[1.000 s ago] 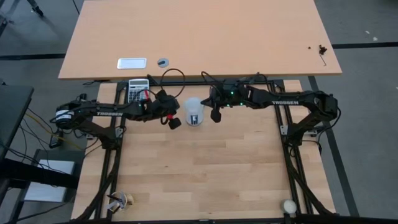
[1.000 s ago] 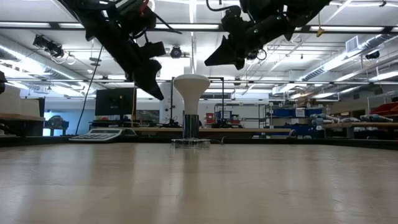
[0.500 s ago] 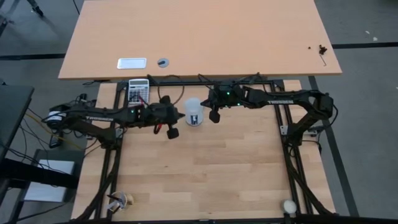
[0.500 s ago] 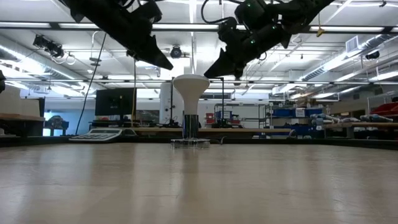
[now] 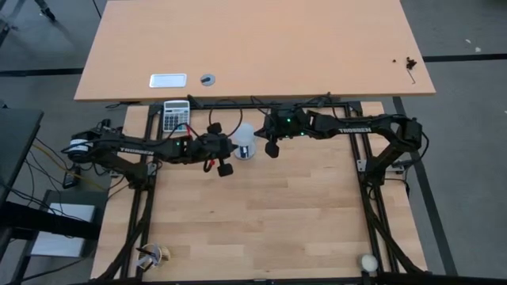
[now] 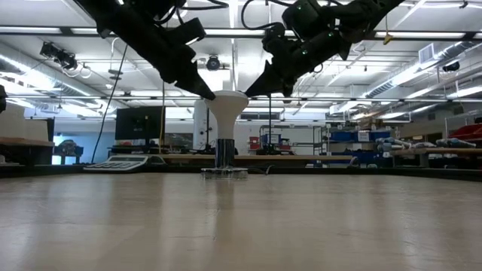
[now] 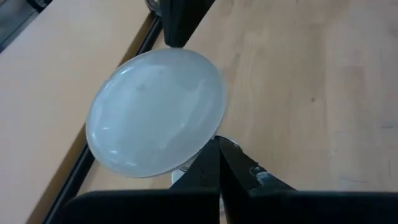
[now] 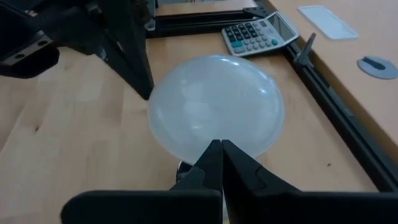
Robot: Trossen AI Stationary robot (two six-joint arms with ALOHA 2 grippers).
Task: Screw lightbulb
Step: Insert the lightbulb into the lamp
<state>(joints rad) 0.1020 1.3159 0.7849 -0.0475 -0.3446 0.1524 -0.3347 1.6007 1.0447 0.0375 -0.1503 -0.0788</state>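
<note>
I have my left tool (image 6: 205, 92) and right tool (image 6: 252, 90), both pinched closed and empty, pressed against opposite edges of the lightbulb (image 6: 227, 105), upright near the worktop's far edge, probably to twist it between them.

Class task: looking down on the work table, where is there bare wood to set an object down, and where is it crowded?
Free: the wide bare wood of the table between the two side rails, below the arms. Crowded: the far edge, where the lightbulb stands with the shut left pincer and shut right pincer at either side, and the calculator lies nearby.
</note>
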